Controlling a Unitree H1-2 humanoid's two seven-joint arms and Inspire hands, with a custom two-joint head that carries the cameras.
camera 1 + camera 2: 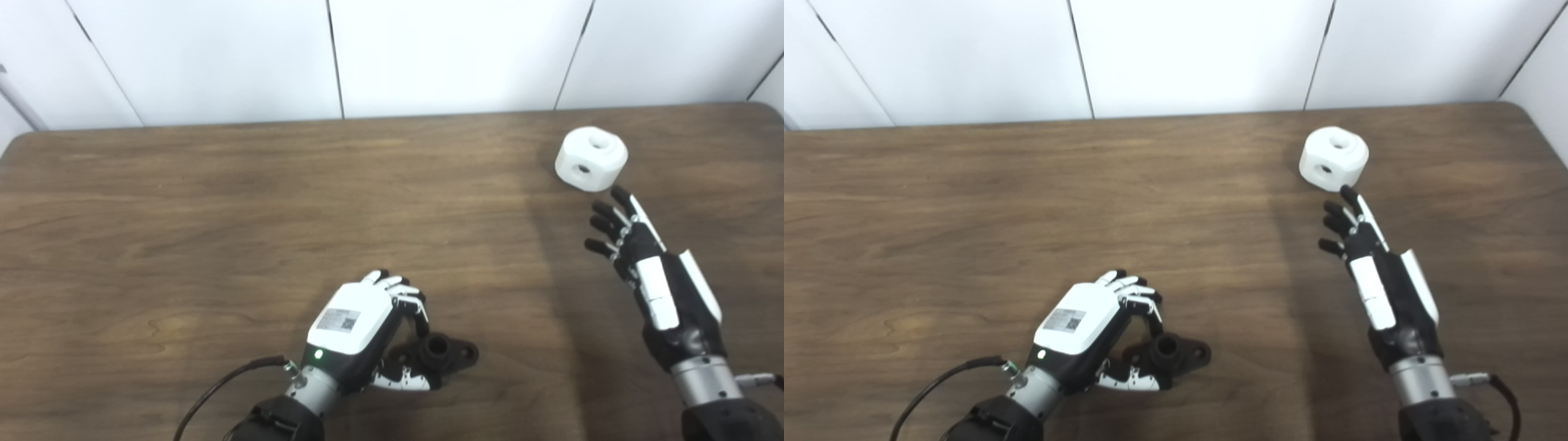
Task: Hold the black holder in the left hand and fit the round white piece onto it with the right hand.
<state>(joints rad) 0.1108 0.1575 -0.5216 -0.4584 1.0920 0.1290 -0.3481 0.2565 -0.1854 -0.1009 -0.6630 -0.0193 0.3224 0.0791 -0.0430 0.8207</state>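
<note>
The black holder (442, 354) lies on the wooden table (245, 214) near the front, a short tube with a flat eared base. My left hand (361, 331) curls over its left end, with the thumb along its near side and a finger reaching down onto it. The round white piece (591, 158), a chunky block with a hole on top and one in its side, rests at the far right. My right hand (643, 263) is open just short of it, fingertips (620, 193) pointing at its near edge without touching.
A black cable (220, 386) trails from my left wrist to the table's front edge. White wall panels (429, 55) stand right behind the table's far edge. Bare wood spans the table's left half and middle.
</note>
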